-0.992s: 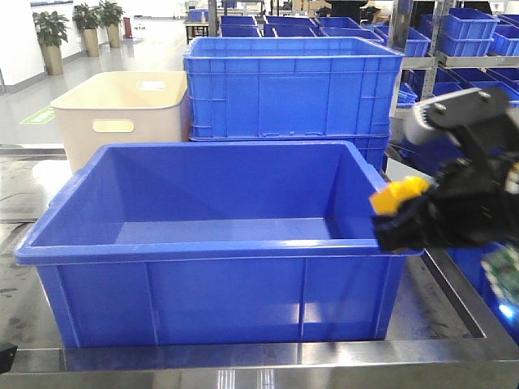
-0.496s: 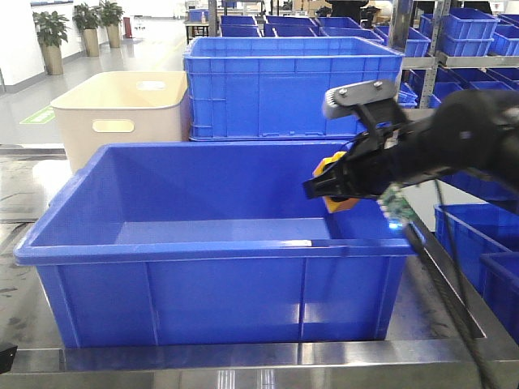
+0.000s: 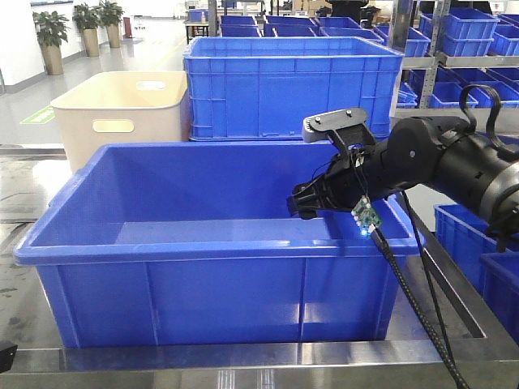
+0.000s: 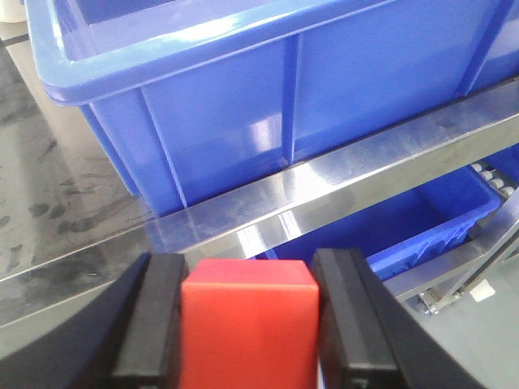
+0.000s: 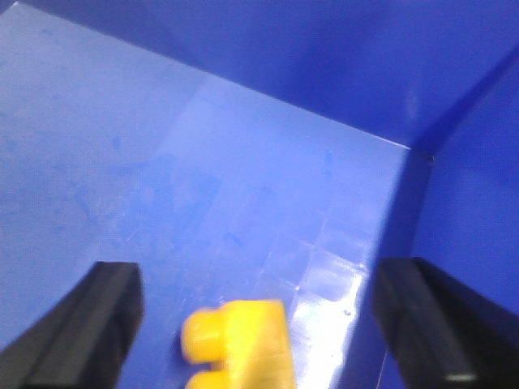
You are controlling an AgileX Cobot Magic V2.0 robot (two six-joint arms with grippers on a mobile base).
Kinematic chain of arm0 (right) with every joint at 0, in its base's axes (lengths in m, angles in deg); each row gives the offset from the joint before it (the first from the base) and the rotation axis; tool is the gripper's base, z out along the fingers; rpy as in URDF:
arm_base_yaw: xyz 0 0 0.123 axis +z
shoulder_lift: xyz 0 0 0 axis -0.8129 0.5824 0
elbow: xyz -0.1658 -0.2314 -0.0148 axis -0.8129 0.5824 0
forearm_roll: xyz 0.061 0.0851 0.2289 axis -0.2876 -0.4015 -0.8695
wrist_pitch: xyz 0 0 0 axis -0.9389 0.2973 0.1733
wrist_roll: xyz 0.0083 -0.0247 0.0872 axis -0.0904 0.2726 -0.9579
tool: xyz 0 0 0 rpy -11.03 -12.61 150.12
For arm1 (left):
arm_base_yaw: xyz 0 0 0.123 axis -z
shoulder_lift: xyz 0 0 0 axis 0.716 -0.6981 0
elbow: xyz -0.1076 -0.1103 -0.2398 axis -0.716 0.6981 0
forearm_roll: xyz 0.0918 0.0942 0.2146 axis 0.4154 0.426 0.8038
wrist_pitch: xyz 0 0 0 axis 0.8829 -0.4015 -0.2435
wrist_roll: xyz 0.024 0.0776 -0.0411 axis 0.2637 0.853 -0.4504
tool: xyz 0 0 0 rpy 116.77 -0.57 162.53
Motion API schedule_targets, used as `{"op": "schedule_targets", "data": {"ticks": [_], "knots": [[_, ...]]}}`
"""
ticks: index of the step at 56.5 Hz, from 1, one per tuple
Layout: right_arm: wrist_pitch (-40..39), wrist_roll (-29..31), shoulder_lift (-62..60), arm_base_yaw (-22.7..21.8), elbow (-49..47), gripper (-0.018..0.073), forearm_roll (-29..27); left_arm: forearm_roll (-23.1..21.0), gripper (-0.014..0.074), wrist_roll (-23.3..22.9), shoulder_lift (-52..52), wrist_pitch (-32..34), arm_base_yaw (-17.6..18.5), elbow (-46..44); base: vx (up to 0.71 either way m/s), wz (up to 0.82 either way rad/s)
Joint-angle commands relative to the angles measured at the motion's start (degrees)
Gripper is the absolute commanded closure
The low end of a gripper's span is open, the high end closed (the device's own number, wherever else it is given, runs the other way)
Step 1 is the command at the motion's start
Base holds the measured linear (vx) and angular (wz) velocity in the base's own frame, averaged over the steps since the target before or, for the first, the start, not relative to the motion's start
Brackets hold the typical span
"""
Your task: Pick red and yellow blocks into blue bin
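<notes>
Right arm [image 3: 438, 158] reaching into the big blue bin [image 3: 219, 248], the left one outside it.
The right gripper [image 5: 259, 275] hangs over the bin's floor near a right-hand corner, fingers spread wide and gripping nothing. The left gripper [image 4: 250, 267] sits before the bin's front wall, clamped on the red cube [image 4: 247, 332]. The yellow brick [image 5: 239, 344] is loose between the right fingers, inside the bin, blurred.

Black right arm [image 3: 442, 158] and jaws, grey wrist bracket [image 3: 334, 123], dangling black cable [image 3: 413, 284].

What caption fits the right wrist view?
Right claw open inside the blue bin, yellow brick clear of both fingers.
</notes>
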Motion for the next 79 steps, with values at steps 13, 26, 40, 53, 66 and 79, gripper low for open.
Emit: {"op": "schedule_targets", "data": {"ticks": [13,26,40,53,66,79], "knots": [[3.03,0.58,-15.29,-0.23,0.09,-0.0098,-0.17,-0.71,0.0346,-0.01,0.50,5.43,0.56,-1.42,0.00,0.00],[2.22,0.58,-30.03,-0.23,16.86,-0.0008,-0.06,-0.71,0.0346,-0.01,0.50,9.49,0.56,-1.42,0.00,0.00],[1.01,0.58,-41.95,-0.23,35.39,0.0011,-0.06,-0.71,0.0346,-0.01,-0.12,15.01,0.56,-1.64,0.00,0.00],[-2.07,0.58,-45.96,-0.23,41.49,0.0011,-0.06,-0.71,0.0346,-0.01,-8.64,17.76,0.56,-11.79,0.00,0.00],[-3.37,0.53,-45.96,-0.23,41.49,0.0011,-0.12,-0.71,0.0346,-0.01,-23.67,17.50,0.56,-26.27,0.00,0.00],[-4.00,0.53,-45.96,-0.23,41.49,0.0011,-0.17,-0.71,0.0341,-0.01,-38.67,16.48,0.56,-37.84,0.00,0.00]]}}
